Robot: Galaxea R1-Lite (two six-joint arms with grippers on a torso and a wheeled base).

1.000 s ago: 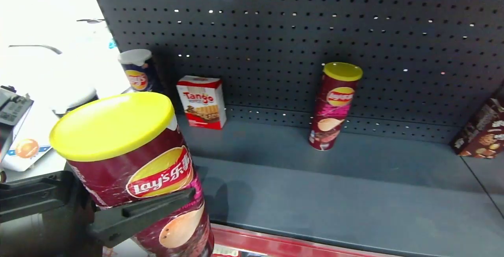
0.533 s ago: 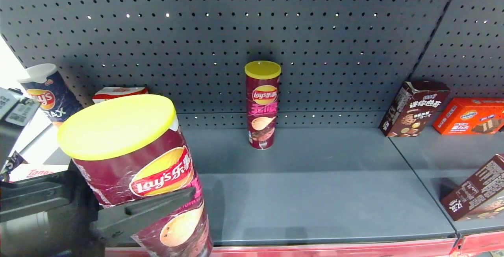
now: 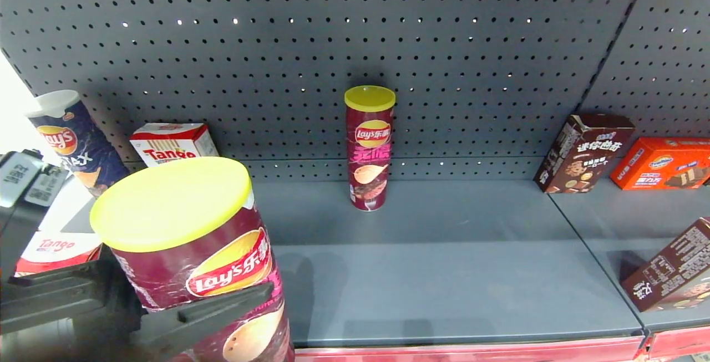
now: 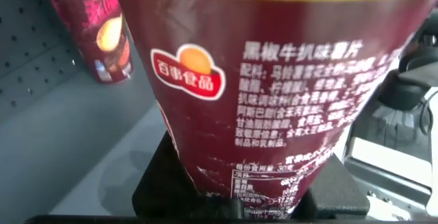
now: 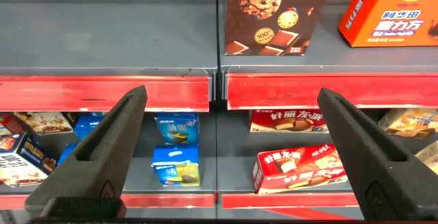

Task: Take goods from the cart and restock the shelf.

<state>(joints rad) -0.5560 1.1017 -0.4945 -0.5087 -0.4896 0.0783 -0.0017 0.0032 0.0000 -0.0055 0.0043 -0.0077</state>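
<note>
We're mid-placement: left gripper (image 3: 199,290) clamps the chip can (image 3: 183,229) (upright) before the shelf (image 3: 444,273); right gripper (image 5: 231,97) gapes empty. Next, probably: set it down beside the shelved can (image 3: 369,148).

**A Shop Aisle With Stocked Shelving**

The place was a shop, most likely a grocery or convenience store. A grey metal shelf (image 3: 444,273) ran below a perforated back panel (image 3: 388,29), with a red price strip (image 3: 471,351) along its front edge. Packaged snacks stood on it facing outward: a chip can (image 3: 369,148), a wafer box (image 3: 173,140), a brown biscuit box (image 3: 582,154) and an orange box (image 3: 660,163). A lower tier (image 5: 236,183) held more boxed goods (image 5: 176,164).
</note>
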